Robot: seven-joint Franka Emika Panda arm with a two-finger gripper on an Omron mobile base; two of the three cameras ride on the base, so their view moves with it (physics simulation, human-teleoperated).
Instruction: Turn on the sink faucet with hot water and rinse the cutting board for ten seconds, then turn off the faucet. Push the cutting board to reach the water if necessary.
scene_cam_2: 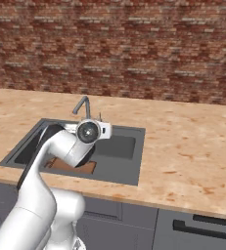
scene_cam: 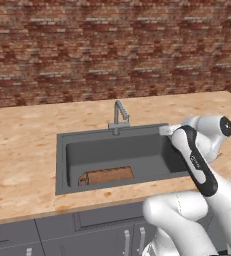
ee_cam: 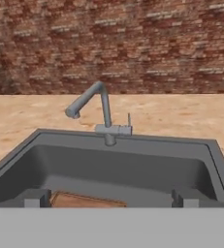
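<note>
- We see the cutting board (scene_cam: 107, 176) lying flat on the floor of the sink (scene_cam: 62, 165), against the front wall and toward the basin's left half in the left base view, with its rounded, holed handle end pointing left.
- In the hand view the cutting board (ee_cam: 87, 200) sits low between the two dark fingertips (ee_cam: 35, 197), just beyond and below them, and closer to the left-hand tip than to the other.
- We see the claw (ee_cam: 108, 199) with its jaws spread wide and nothing between them; it touches neither board nor faucet.
- In the right base view the board (scene_cam_2: 75, 166) peeks out as a brown strip beneath the bent arm, below the hand.
- The sink (ee_cam: 133, 169) lies open ahead of the claw, its dark grey walls running away to the back rim.
- The sink faucet (ee_cam: 101, 114) stands on that back rim, straight ahead of the claw and well apart from it, its hooked spout reaching toward the left of the hand view and its thin lever upright at the right of its base.
- From the left base view we see the faucet (scene_cam: 118, 117) behind the basin, with the white wrist hanging over the sink's right part.
- A light wooden counter (scene_cam: 22, 150) surrounds the sink, and a red brick wall (scene_cam: 112, 45) rises beyond the faucet.
- Grey cabinet fronts (scene_cam: 47, 232) run below the counter edge.
</note>
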